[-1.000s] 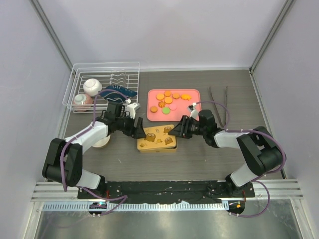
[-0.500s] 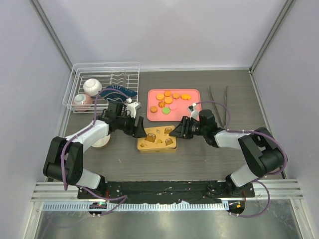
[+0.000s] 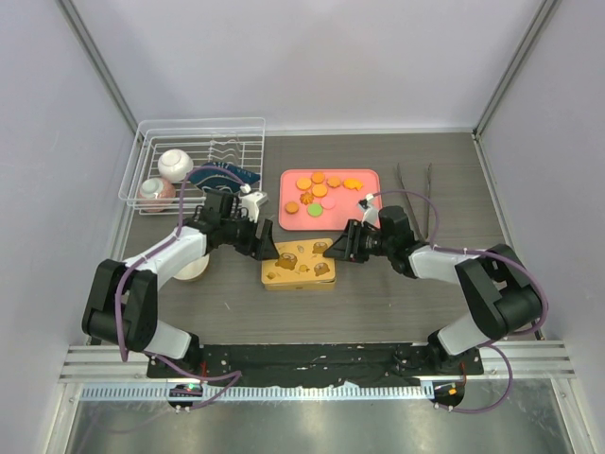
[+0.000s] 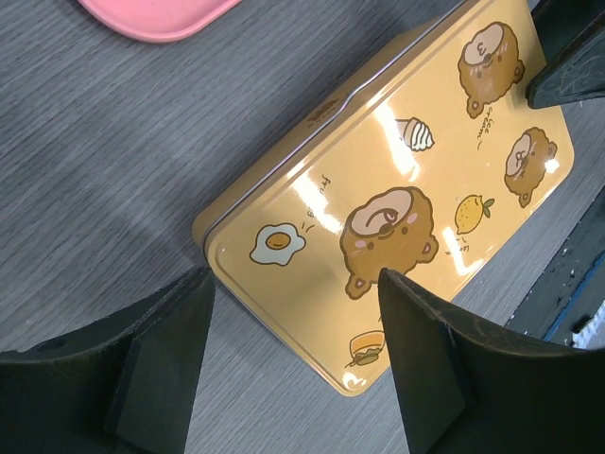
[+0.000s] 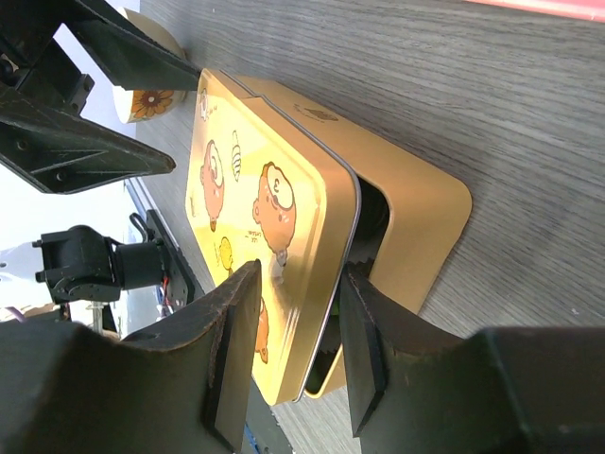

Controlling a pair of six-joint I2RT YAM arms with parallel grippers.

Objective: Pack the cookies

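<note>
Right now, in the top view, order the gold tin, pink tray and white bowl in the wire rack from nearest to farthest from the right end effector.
From the right end effector:
1. Gold tin, at its fingertips, table centre.
2. Pink tray, just beyond it, toward the back.
3. White bowl, far back-left, inside the wire rack.

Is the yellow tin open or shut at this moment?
Partly open: the right gripper pinches the lid, raised off the base, showing a dark gap.

Top view looks down from behind; both wrist views closely share the tin [image 4: 378,161]
</note>
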